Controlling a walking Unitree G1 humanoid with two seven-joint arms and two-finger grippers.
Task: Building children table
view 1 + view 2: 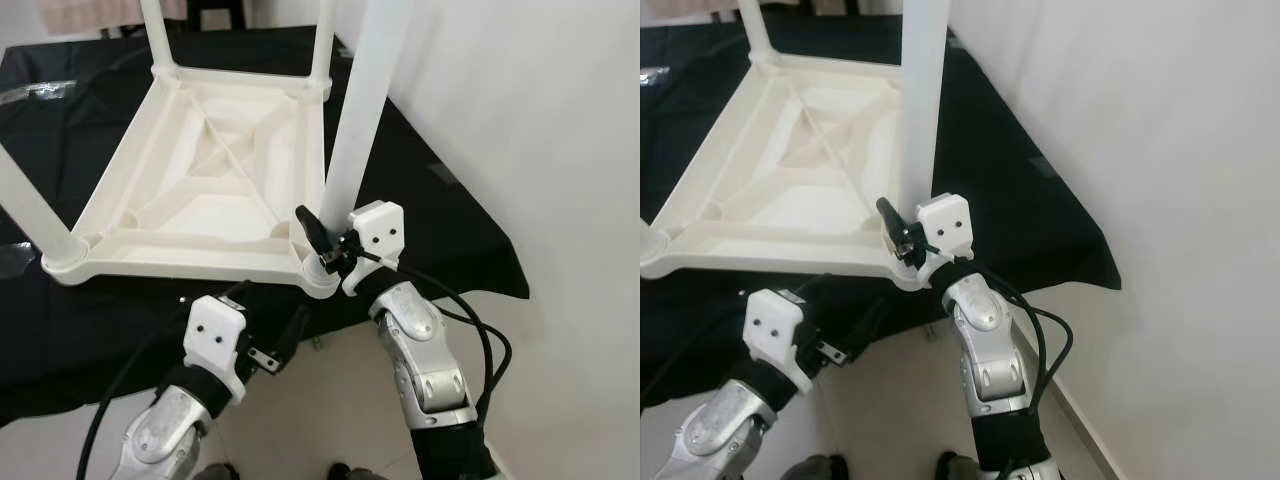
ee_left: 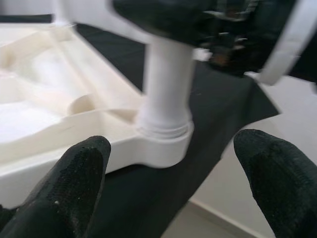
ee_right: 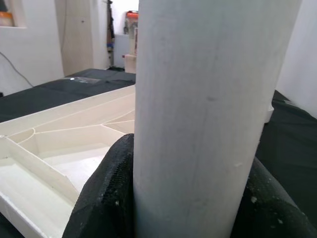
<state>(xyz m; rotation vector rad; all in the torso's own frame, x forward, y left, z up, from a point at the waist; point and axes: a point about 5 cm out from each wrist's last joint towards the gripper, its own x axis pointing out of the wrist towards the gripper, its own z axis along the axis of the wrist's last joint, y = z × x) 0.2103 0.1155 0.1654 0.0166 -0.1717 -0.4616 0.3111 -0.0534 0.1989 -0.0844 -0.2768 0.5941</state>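
The white tabletop (image 1: pixel 210 190) lies inverted on the black-covered desk (image 1: pixel 440 215), apparently with all four legs standing in its corner sockets. The right gripper (image 1: pixel 325 245) clamps the near-right leg (image 1: pixel 355 130) just above its socket; seating depth cannot be confirmed. The left gripper (image 1: pixel 275 350) hangs open just above the near desk edge; turning the table upright remains.

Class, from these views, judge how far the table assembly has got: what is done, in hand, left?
Done: the upturned tabletop lies on the black cloth with four legs standing in its corners. In hand: the right gripper clamps the near-right leg above its socket. Left: the open left gripper waits just above the near desk edge; seating cannot be confirmed.
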